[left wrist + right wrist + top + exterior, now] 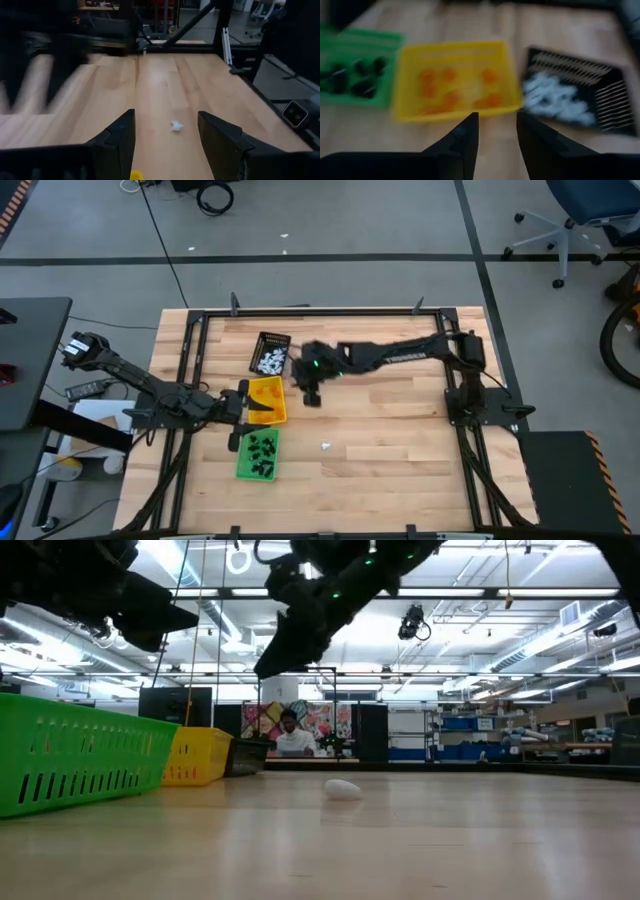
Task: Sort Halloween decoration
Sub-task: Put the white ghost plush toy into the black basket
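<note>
Green tray (70, 755) edge, white trinket (342, 789) apart

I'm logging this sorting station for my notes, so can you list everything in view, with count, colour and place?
black tray: one, black, far end of the tray row, holds white trinkets
yellow tray: one, yellow, middle of the row, holds orange trinkets
green tray: one, green, near end of the row, holds black trinkets
loose trinket: one, white, alone on the bare wood right of the green tray
table: one, light wood with a dark frame
person: one, seated far behind the table
left gripper: open, at the yellow tray's left edge
right gripper: open, empty, just right of the yellow tray
</note>
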`<state>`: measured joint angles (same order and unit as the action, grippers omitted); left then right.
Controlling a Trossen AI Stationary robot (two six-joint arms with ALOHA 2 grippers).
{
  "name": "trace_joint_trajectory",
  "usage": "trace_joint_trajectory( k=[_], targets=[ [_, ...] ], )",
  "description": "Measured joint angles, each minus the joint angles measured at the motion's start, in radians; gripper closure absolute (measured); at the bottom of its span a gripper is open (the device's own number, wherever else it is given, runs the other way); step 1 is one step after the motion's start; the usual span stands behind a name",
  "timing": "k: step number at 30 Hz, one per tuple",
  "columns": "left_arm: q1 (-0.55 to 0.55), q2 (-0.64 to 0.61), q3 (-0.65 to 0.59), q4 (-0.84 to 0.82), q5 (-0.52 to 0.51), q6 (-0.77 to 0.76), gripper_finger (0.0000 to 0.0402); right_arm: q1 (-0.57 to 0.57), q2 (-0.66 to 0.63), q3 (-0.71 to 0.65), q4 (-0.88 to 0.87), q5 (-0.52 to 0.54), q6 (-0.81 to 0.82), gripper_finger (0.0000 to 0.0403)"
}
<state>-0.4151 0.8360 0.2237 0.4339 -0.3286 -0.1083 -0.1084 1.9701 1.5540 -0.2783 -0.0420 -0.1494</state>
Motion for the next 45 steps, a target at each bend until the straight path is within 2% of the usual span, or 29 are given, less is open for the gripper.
trace_joint_trajectory(
  k=[5,8,11,16,20,28,32,40,45],
  targets=[
    [0.009,0.0,0.0,-0.01,0.0,0.024,0.0212,0.112,-0.064,-0.212,0.165,-0.001,0.087,0.0266],
    [0.009,0.0,0.0,-0.023,0.0,0.012,0.0212,0.195,-0.091,-0.358,0.35,0.001,0.128,0.0266],
    [0.009,0.0,0.0,-0.022,0.0,-0.025,0.0212,0.268,-0.105,-0.475,0.552,0.062,0.126,0.0266],
    [0.027,0.001,0.0,0.025,-0.02,-0.032,0.0212,0.319,-0.095,-0.591,0.735,0.139,0.055,0.0259],
    [0.033,0.001,0.0,0.074,-0.021,-0.044,0.0212,0.324,-0.093,-0.628,0.806,0.122,0.051,0.0235],
    [0.028,0.001,0.0,0.177,-0.018,-0.077,0.0212,0.323,-0.091,-0.644,0.853,0.101,0.024,0.016],
    [0.017,0.001,0.0,0.183,-0.018,-0.085,0.0212,0.323,-0.088,-0.644,0.878,0.102,0.077,0.0135],
    [0.019,0.001,0.0,0.148,-0.018,-0.061,0.0212,0.35,0.044,-0.649,0.995,0.071,0.078,0.0137],
    [0.038,0.002,0.0,0.142,-0.019,-0.039,0.0212,0.365,0.057,-0.664,1.027,0.054,0.067,0.0144]
  ],
)
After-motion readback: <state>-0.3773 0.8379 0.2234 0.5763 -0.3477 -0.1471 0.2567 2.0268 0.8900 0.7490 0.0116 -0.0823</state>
